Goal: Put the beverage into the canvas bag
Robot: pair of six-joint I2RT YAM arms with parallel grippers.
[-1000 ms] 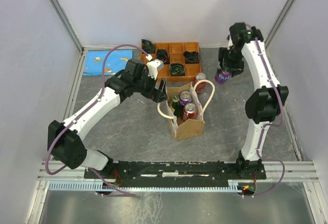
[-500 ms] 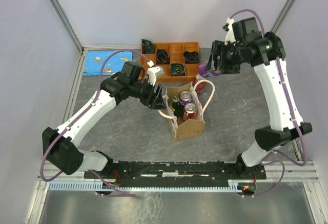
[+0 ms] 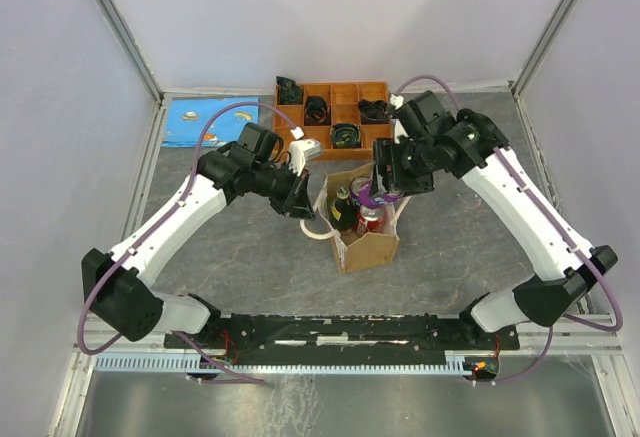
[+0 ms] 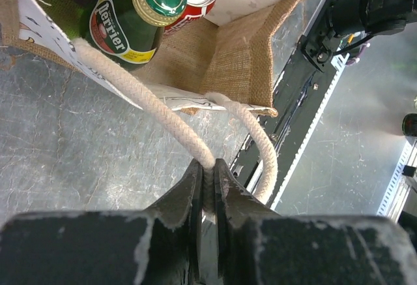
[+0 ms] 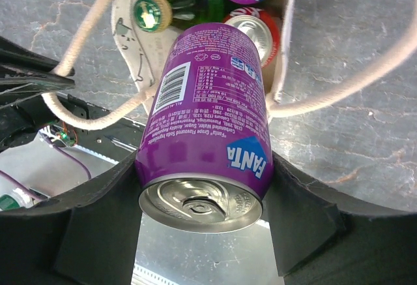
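Your purple Fanta can (image 5: 208,122) is clamped in the right gripper (image 5: 203,180), hanging tilted just over the canvas bag (image 3: 368,247), not in yet. The left gripper (image 4: 208,180) is pinched on the cream handle (image 4: 163,125). A green bottle (image 4: 127,27) and a red can (image 5: 257,27) are already inside. Left to do: lower the can and release.

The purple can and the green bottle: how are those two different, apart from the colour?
The purple can is a straight-sided metal cylinder with a pull-tab top; the green bottle narrows to a neck with a crimped cap. The can is held by the right gripper over the canvas bag, not yet inside; the bottle stands inside it. Both are drinks that look unopened.
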